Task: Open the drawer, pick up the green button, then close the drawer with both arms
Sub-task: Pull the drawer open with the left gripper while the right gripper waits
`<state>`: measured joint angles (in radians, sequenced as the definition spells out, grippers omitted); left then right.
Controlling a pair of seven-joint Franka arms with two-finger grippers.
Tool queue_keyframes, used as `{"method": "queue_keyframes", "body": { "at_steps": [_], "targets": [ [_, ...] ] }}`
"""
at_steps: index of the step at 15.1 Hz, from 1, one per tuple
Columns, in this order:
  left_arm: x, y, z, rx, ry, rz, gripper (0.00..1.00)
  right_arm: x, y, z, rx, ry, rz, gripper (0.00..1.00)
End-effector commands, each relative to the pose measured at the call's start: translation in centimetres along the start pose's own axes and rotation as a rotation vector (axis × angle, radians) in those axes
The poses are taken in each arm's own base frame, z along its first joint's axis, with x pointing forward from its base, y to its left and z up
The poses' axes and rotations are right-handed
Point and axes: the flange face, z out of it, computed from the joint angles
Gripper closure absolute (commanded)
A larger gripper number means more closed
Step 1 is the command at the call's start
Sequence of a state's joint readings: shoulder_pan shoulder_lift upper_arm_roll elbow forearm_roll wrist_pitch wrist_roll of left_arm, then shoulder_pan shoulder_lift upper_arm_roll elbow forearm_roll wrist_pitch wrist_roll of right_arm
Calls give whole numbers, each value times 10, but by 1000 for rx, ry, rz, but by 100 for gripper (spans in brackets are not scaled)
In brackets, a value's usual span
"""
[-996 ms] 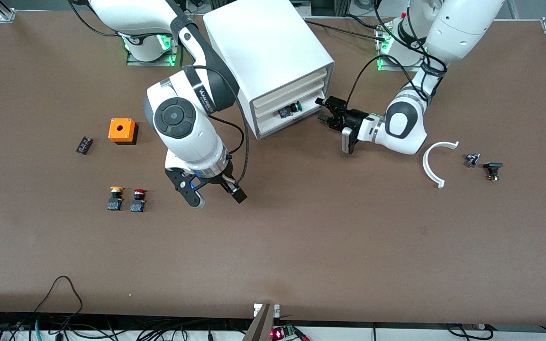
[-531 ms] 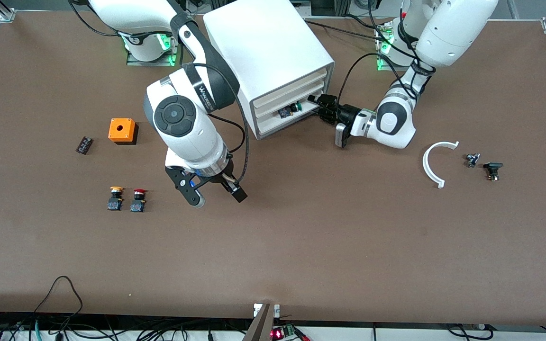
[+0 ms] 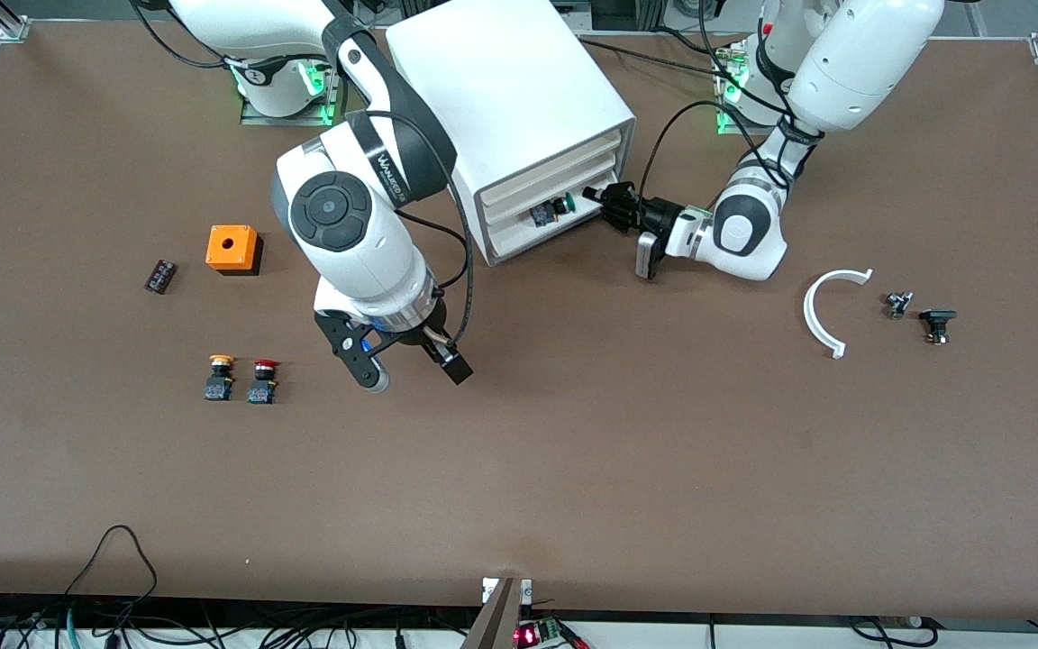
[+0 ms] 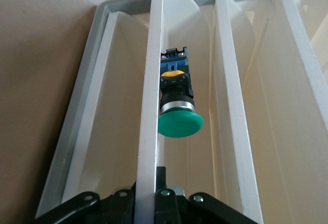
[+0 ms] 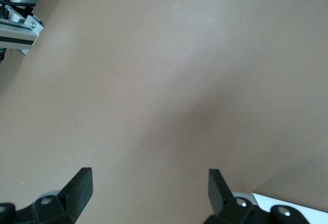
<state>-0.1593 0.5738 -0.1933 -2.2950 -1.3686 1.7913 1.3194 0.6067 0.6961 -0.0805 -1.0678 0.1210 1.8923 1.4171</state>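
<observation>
The white cabinet (image 3: 501, 81) stands near the arms' bases. The green-capped button (image 3: 560, 204) lies in a lower drawer (image 3: 505, 231). My left gripper (image 3: 593, 200) is at that drawer's front, at the corner toward the left arm's end. In the left wrist view the drawer's white edge (image 4: 148, 106) runs between the fingers of my left gripper (image 4: 148, 171), which close on it, and the button (image 4: 178, 121) lies just past them. My right gripper (image 3: 415, 374) hangs open and empty over bare table; the right wrist view shows it (image 5: 148, 183) wide open.
An orange box (image 3: 232, 249), a small black part (image 3: 159, 276), a yellow-capped button (image 3: 220, 377) and a red-capped button (image 3: 263, 380) lie toward the right arm's end. A white curved piece (image 3: 830, 311) and two small parts (image 3: 937, 324) lie toward the left arm's end.
My left gripper has moved slightly closer and closed on the front edge of the button's drawer. My right arm has barely shifted.
</observation>
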Motion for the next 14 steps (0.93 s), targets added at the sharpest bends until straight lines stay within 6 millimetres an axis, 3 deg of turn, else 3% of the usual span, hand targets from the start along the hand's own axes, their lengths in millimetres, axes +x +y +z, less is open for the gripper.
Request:
{"method": "queue_keyframes", "body": {
  "at_steps": [1,4,6,9,12,13,14],
  "targets": [
    [24,5,-27,23,50,55,100,-10,-5,-9,15,-28,22,0],
    [44,-10,-57,63,75,68,100,-15,-8,-14,31,-34,56,0],
    [60,-14,-87,113,67,70,100,-31,-11,-18,42,-52,72,0],
    [76,-13,-112,160,59,53,100,-69,-16,-17,63,-60,108,0],
    [85,-25,-124,164,80,54,100,-104,-19,-9,73,-68,123,0],
    [87,-24,-124,164,80,56,77,-117,-19,-3,71,-71,121,0],
    [86,-25,-125,165,81,65,1,-126,-19,5,65,-72,122,0]
  ]
}}
